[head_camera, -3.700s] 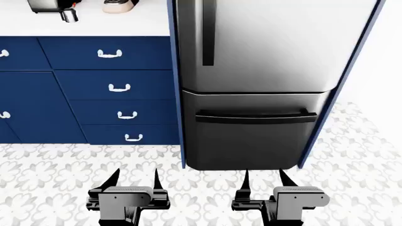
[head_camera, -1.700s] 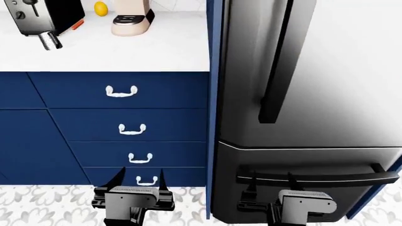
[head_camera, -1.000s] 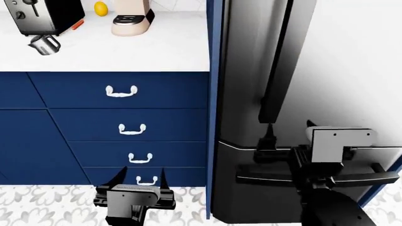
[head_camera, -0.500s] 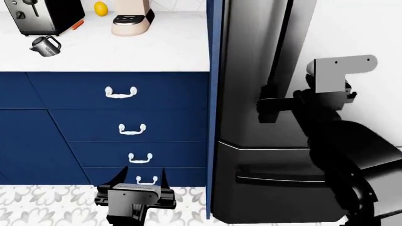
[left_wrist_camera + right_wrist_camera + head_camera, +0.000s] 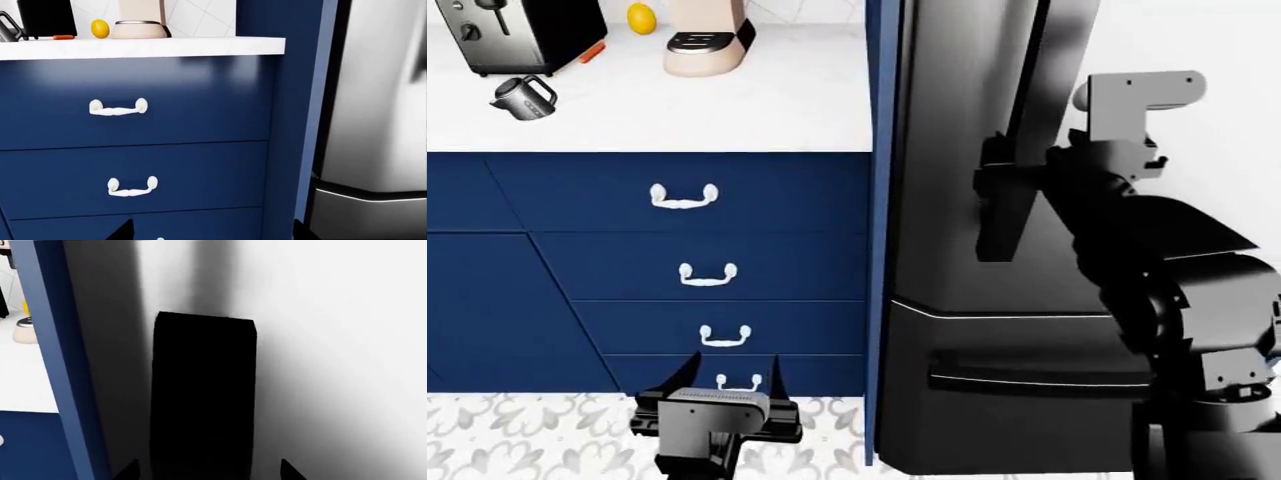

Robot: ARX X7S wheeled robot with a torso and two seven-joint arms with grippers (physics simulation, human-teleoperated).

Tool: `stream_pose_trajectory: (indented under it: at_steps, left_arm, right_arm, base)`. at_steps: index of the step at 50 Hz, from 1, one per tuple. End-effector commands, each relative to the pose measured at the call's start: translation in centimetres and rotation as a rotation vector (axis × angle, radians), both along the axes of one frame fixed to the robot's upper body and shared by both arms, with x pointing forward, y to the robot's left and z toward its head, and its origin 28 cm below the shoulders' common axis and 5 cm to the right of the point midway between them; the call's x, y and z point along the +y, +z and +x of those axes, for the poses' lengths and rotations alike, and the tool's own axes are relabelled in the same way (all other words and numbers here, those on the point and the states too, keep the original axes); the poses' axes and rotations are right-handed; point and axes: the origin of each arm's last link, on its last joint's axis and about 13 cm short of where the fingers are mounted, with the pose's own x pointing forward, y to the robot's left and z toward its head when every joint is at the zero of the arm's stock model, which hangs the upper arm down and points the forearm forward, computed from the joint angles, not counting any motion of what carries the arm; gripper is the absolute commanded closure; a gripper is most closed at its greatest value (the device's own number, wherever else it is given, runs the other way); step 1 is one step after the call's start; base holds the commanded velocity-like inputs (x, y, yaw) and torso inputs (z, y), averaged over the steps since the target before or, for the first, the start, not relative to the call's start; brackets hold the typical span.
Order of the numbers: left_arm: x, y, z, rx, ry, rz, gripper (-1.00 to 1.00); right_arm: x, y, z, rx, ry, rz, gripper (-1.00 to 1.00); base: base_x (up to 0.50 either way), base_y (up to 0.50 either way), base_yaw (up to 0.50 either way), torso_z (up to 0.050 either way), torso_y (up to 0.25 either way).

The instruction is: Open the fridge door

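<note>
The fridge door (image 5: 941, 200) is the tall brushed steel panel on the right, with a long vertical black bar handle (image 5: 1041, 70). My right gripper (image 5: 998, 195) is raised to the lower part of that handle. In the right wrist view the handle (image 5: 203, 390) runs between the two fingertips of my right gripper (image 5: 208, 471), which is open with a small gap on each side. My left gripper (image 5: 714, 385) hangs low in front of the navy drawers, open and holding nothing. The left wrist view shows my left gripper (image 5: 212, 232) spread wide before a drawer front.
Below the door is the darker freezer drawer (image 5: 1014, 430) with a horizontal black handle (image 5: 1014, 380). Navy drawers with white handles (image 5: 685, 195) stand to the left behind a blue side panel (image 5: 878, 250). The white counter (image 5: 761, 110) holds a toaster (image 5: 521, 35), kettle (image 5: 523, 95), lemon (image 5: 641, 17) and coffee machine (image 5: 707, 30).
My right arm has risen from the freezer drawer level to the door handle's lower part, and its jaws now straddle the bar. The left gripper has stayed where it was.
</note>
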Motion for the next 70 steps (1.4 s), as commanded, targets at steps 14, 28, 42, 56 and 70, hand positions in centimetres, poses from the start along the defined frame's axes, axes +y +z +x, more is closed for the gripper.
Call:
stream_pose_trajectory:
  at_steps: [14,28,42,56,70]
  left_arm:
    - [0.0,0.0,-0.1,0.002,-0.004,-0.003,-1.0]
    - [0.0,0.0,-0.1,0.002,-0.004,-0.004,-1.0]
    - [-0.1,-0.1,0.0,0.002,-0.007,-0.004,-1.0]
    - [-0.1,0.0,0.2,-0.001,-0.007,0.002,-1.0]
    - [-0.2,0.0,0.1,-0.005,-0.009,0.011,-1.0]
  right_arm:
    - [0.2,-0.4,1.7,0.011,0.019,-0.004,1.0]
    - [0.4,-0.8,-0.1,-0.017,0.03,0.006,1.0]
    - [0.6,-1.2,-4.8,-0.033,0.081,0.022,1.0]
    - [-0.1,-2.0,-9.9,-0.017,0.099,0.04,1.0]
    - [-1.7,-2.7,-14.1,-0.033,0.168,0.145,1.0]
  base:
    - [0.0,0.0,0.0,0.0,0.0]
    - [0.0,0.0,0.0,0.0,0.0]
    - [0.0,0.0,0.0,0.0,0.0]
    - [0.0,0.0,0.0,0.0,0.001]
    - [0.0,0.0,0.0,0.0,0.0]
